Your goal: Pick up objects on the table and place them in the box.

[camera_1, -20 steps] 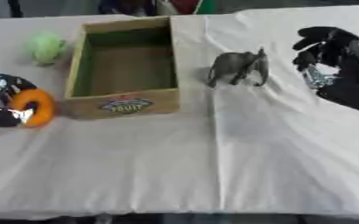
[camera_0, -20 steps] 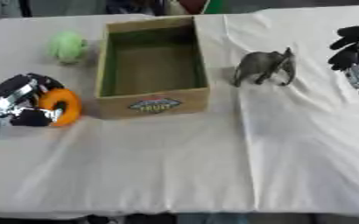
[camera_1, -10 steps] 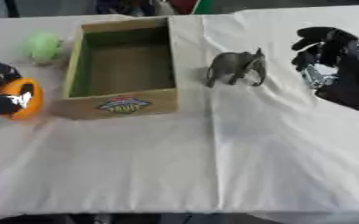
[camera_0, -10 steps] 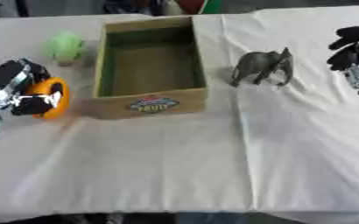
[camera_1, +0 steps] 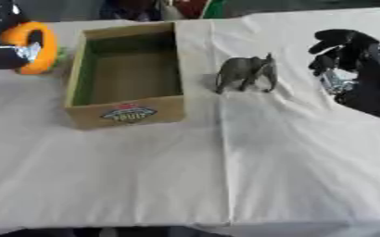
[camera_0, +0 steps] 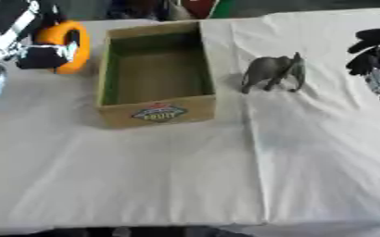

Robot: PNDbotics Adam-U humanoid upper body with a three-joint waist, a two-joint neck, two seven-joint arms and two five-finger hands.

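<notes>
My left hand [camera_0: 41, 52] is shut on an orange ring-shaped toy [camera_0: 66, 45] and holds it above the table at the upper left, just left of the box. The open cardboard box [camera_0: 154, 114] with a green inside stands left of centre and holds nothing. A grey toy elephant [camera_0: 271, 72] stands upright on the white cloth to the right of the box. My right hand [camera_1: 352, 52] hovers at the right edge, beyond the elephant, fingers relaxed and holding nothing. The green ball seen earlier is mostly hidden behind the raised toy.
A white cloth [camera_0: 185, 176] covers the table, with wrinkles to the right of the box. Dark and coloured shapes [camera_0: 169, 8] lie past the far edge.
My left hand has lifted the orange toy off the cloth and carried it up and away from me, covering most of the green ball. The right hand, box and elephant have stayed put.
</notes>
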